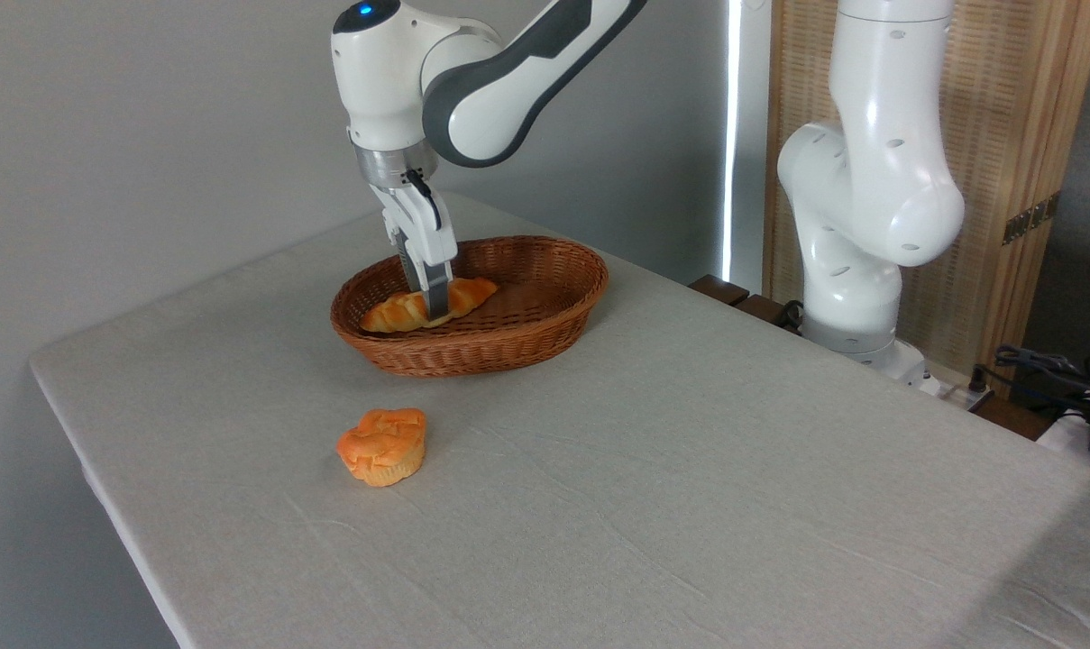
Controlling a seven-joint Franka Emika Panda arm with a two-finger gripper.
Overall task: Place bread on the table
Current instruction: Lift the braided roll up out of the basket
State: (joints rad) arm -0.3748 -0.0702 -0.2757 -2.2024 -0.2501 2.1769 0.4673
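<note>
Inside basket (545, 311), gripper (435, 311) seemingly straddling bread (391, 313)

Soft, even daylight from a bright window strip (735, 135); faint shadows, sharp focus.

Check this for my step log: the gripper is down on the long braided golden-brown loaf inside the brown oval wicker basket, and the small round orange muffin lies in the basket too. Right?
Not quite. The small round orange muffin lies outside, on the grey-beige cloth-covered table in front of the brown oval wicker basket. The camera view shows it. The gripper is indeed down on the long braided golden-brown loaf inside the basket.
</note>
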